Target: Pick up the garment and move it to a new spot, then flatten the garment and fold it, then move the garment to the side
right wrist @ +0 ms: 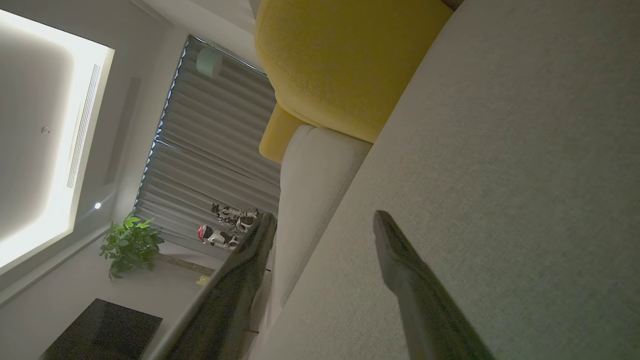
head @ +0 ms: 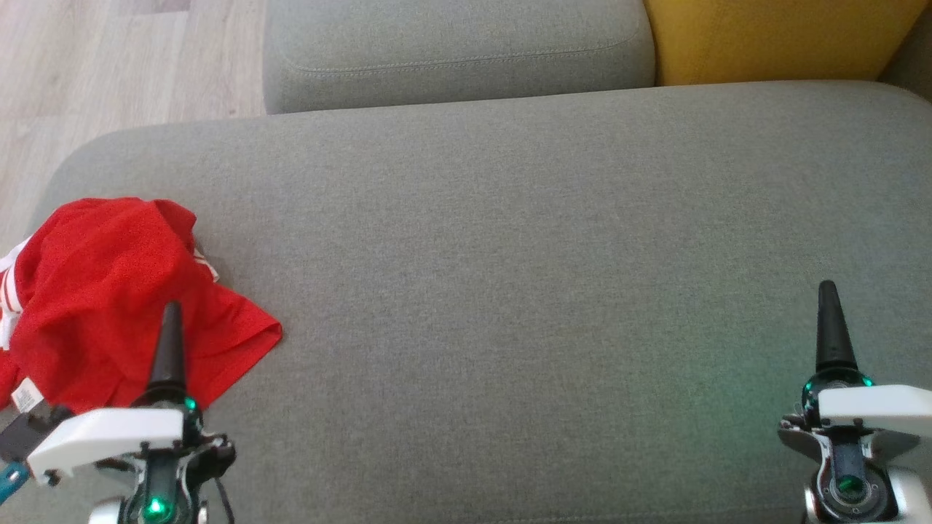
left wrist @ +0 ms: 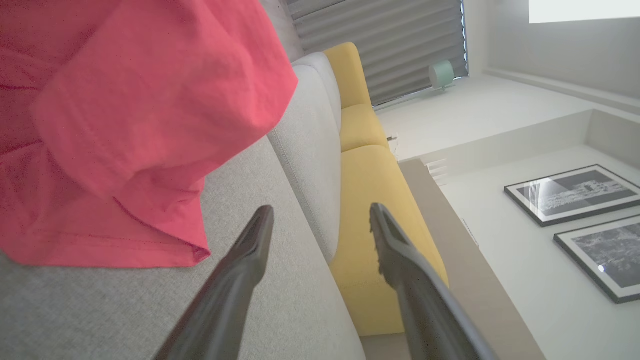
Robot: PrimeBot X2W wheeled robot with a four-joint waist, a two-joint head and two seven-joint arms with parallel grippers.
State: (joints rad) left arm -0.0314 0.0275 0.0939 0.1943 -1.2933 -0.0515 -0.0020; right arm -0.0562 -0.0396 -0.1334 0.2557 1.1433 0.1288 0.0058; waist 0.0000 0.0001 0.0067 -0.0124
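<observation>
Head view: crumpled red garment (head: pixel 109 306) lies at left end of grey sofa seat (head: pixel 510 255), left gripper (head: pixel 172 313) over its near edge, right gripper (head: pixel 828 291) well apart | Left wrist view: left gripper spread wide, empty, garment hem just beside it | Right wrist view: right gripper spread wide, empty, above the seat

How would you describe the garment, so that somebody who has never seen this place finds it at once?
Start from the wide grey sofa seat facing the robot. At its left end, by the left end effector, lies a crumpled garment. It is bright red with white stripes at one edge, unlike the plain grey back cushion and the yellow cushion.
</observation>
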